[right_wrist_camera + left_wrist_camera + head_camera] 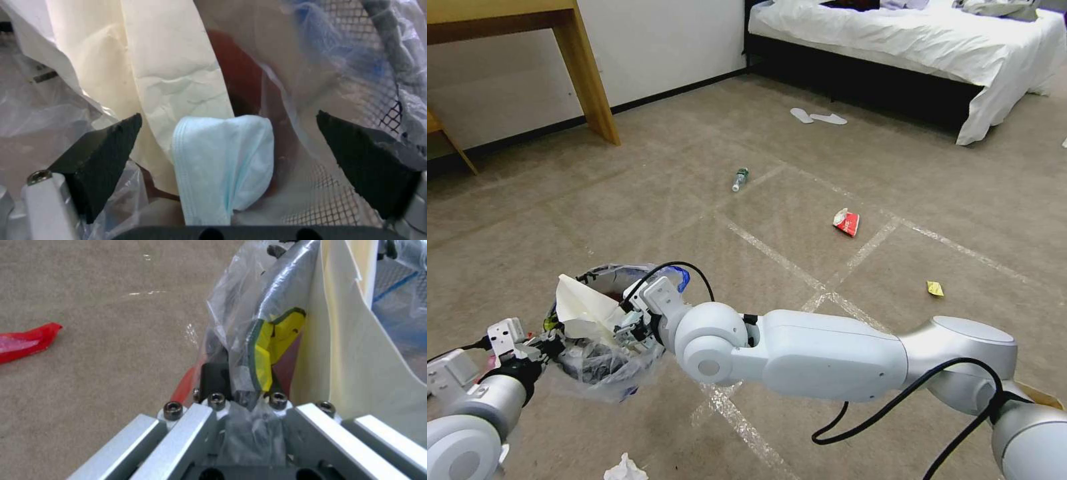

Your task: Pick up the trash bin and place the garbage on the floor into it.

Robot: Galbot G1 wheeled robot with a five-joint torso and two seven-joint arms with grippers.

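Our right gripper is spread wide inside the mouth of the trash bin, its two dark fingers apart with a light blue mask hanging loose between them, touching neither. Beside the mask a creased white paper sheet stands up out of the bin. Our left gripper is pinching the bin's rim along with its clear plastic liner, holding the bin above the floor. Out on the carpet we see a small plastic bottle, a red wrapper, a yellow scrap and a crumpled tissue near our base.
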